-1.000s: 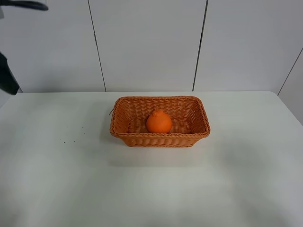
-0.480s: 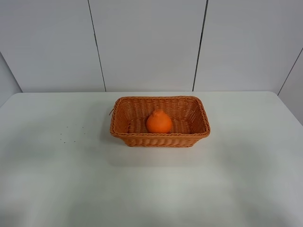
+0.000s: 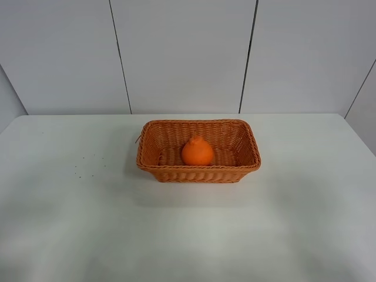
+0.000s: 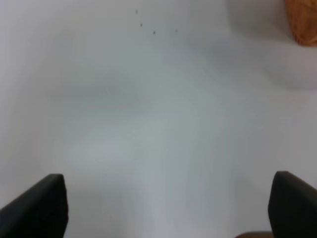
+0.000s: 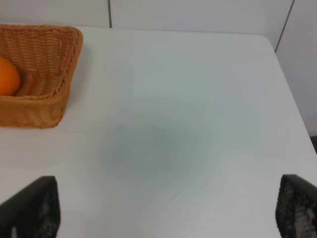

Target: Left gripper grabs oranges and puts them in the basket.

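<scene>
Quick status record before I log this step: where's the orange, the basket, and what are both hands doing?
orange: inside the basket, near its middle, knob up
basket: upright on the white table, around the centre
left hand: open, empty, over bare table; out of the high view
right hand: open, empty, off to the basket's side
task state: orange in basket, nothing held

Black two-fingered left gripper (image 4: 168, 208) and its arm have cleared out of the high view: visible at the top-left corner a second ago, gone by half a second ago, absent now. Only the wrist view shows its fingers, spread wide.
</scene>
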Tool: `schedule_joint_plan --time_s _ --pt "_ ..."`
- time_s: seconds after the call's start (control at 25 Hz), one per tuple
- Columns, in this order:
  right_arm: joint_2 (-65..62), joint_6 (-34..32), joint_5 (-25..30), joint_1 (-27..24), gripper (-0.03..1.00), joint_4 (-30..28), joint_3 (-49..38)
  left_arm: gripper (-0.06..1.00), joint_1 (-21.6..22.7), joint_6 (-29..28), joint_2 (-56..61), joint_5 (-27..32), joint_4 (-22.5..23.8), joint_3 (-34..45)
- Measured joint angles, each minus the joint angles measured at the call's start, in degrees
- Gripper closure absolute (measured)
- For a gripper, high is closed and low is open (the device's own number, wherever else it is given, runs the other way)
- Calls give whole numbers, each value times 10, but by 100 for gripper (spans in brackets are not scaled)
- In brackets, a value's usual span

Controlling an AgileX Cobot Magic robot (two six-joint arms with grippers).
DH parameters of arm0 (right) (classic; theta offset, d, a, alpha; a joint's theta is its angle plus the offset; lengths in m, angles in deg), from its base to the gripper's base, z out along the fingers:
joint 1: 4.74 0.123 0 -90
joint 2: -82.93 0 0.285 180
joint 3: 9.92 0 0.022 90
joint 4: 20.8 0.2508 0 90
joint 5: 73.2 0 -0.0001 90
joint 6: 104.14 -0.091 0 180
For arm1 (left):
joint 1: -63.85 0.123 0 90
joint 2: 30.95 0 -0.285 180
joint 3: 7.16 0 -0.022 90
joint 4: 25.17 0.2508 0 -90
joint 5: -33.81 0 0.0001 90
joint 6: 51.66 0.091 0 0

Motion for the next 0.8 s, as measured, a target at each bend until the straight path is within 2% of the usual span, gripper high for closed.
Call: schedule_joint_plan --time_s 0.28,0.8 --pt "0 0 0 0 27 0 0 5 0 0 58 -2 0 0" --pt "0 0 0 0 27 0 0 5 0 0 61 -2 0 0"
